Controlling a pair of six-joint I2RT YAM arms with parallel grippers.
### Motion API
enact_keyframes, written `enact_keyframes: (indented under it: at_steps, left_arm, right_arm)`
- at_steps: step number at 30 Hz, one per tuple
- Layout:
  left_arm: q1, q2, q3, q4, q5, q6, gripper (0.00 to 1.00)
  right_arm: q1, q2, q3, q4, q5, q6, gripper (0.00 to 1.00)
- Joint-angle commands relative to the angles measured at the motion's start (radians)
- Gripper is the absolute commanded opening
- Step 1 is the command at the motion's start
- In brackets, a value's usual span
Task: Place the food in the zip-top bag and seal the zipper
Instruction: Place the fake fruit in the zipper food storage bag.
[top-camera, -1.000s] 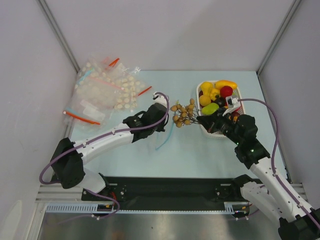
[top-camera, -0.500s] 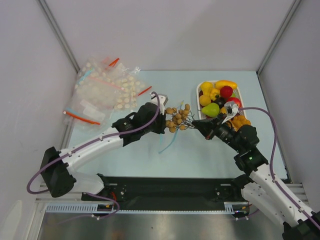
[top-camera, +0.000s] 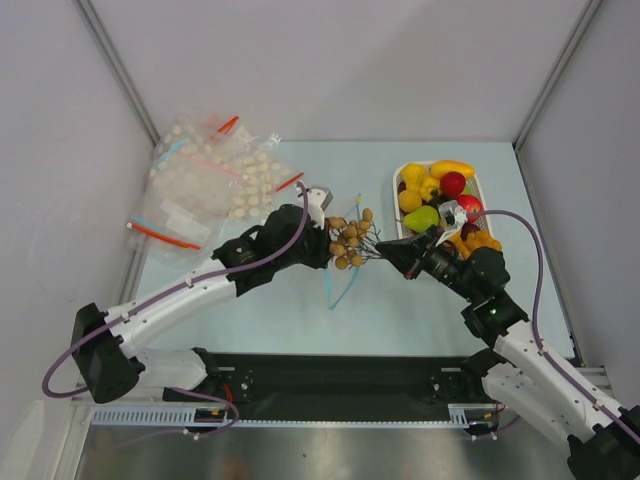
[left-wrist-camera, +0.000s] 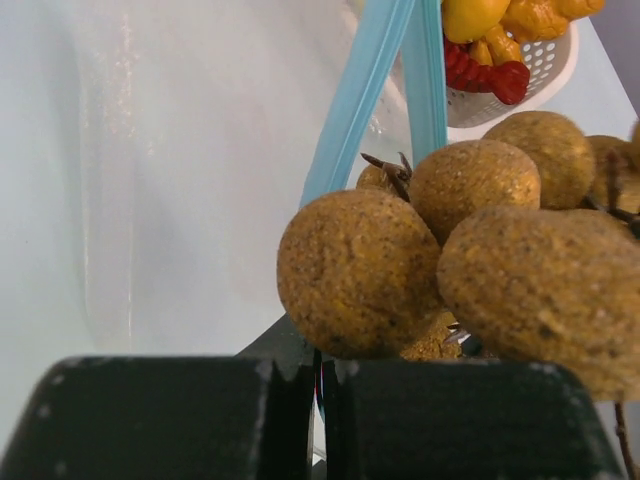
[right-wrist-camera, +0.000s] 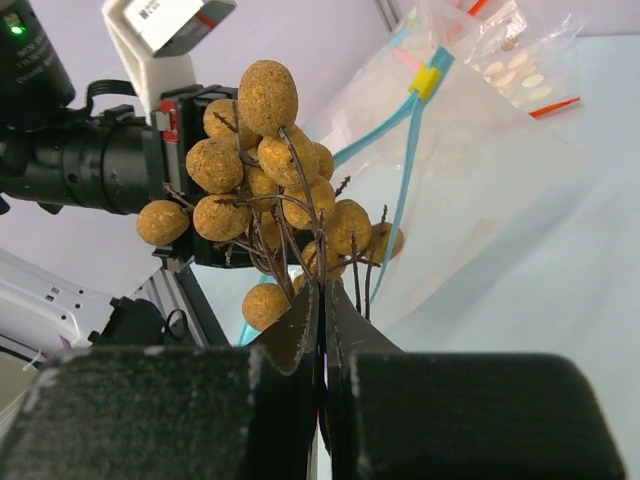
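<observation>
Right gripper (top-camera: 386, 250) jaws clenched on the thin stems of a bunch of brown round fruit (top-camera: 350, 240), seen clearly in the right wrist view (right-wrist-camera: 265, 170). The bunch is held in the air just left of the white tray (top-camera: 483, 190), not touching it. Left gripper (top-camera: 323, 240) jaws also pressed together, pinching the edge of the clear bag (right-wrist-camera: 480, 170) by its blue strip (left-wrist-camera: 365, 90) on the far side of the bunch from the tray. The bunch sits right against the left fingers (left-wrist-camera: 160, 420). The bag hangs loose, its blue strip (top-camera: 342, 285) trailing down toward the table, and a yellow slider (right-wrist-camera: 430, 78) sits on the strip. Remaining toy food (top-camera: 430, 190) is still in the tray — yellow, red, green and orange pieces. A heap of other clear bags (top-camera: 210, 180) lies well left of the tray.
</observation>
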Motion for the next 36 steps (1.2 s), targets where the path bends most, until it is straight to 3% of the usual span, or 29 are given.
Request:
enact_keyframes:
  at_steps: [1, 9, 21, 28, 36]
  left_arm:
    - [0.007, -0.061, 0.032, 0.005, 0.004, -0.024, 0.00]
    - [0.032, -0.106, 0.044, -0.022, 0.009, -0.037, 0.01]
    - [0.061, -0.207, 0.012, -0.052, -0.135, -0.087, 0.01]
    - [0.061, -0.230, -0.014, -0.031, -0.141, -0.064, 0.00]
    - [0.057, -0.114, 0.031, -0.048, -0.085, -0.061, 0.00]
  right_arm:
    - [0.020, 0.014, 0.006, 0.041, 0.011, -0.023, 0.00]
    - [0.054, 0.019, 0.004, 0.028, 0.043, -0.058, 0.00]
    - [0.056, 0.059, 0.027, -0.042, 0.129, -0.080, 0.00]
    - [0.068, 0.158, 0.084, -0.096, 0.120, -0.103, 0.00]
    - [0.256, 0.191, 0.140, -0.166, 0.313, -0.230, 0.00]
